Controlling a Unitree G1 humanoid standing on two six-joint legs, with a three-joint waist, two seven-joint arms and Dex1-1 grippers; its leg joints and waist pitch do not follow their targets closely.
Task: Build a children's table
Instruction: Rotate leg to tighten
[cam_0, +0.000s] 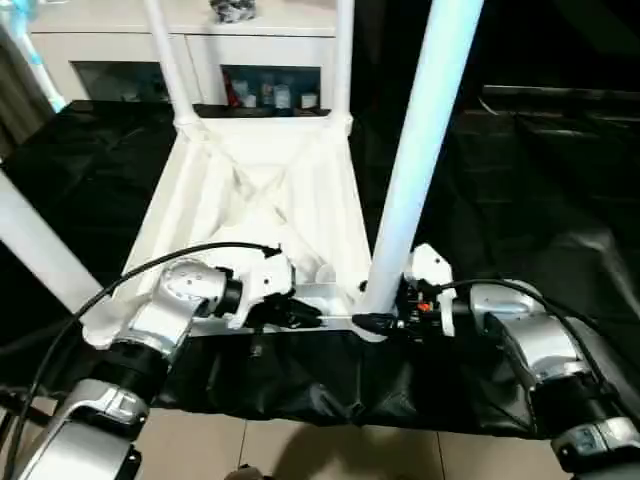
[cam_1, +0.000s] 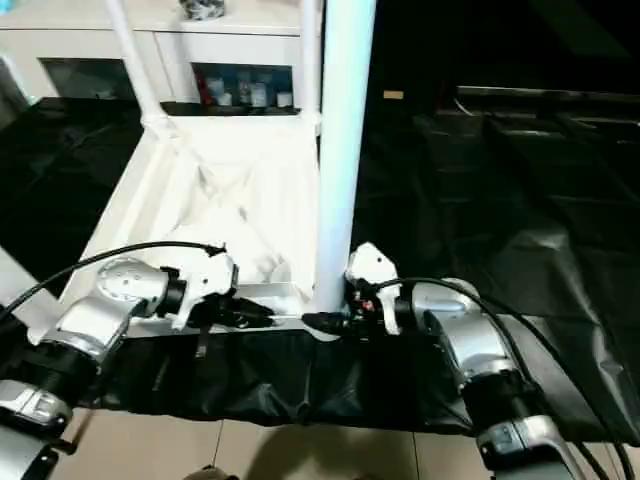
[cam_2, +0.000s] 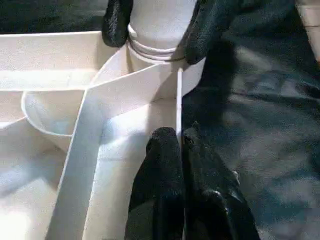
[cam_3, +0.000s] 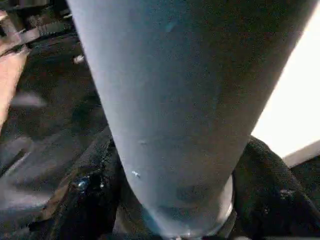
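The right gripper (cam_0: 372, 322) clamps the upright leg (cam_0: 420, 150) at its corner socket; the left gripper (cam_2: 179, 145) pinches the tabletop (cam_0: 262, 190) rim. No writing is legible.

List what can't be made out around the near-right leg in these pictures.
- Leg top: cut off by the head views' upper edge.
- Leg base in its corner socket: right gripper fingers cover the joint's sides; seating unclear.
- Left gripper on the tabletop edge wall: contact hidden by its own fingers.
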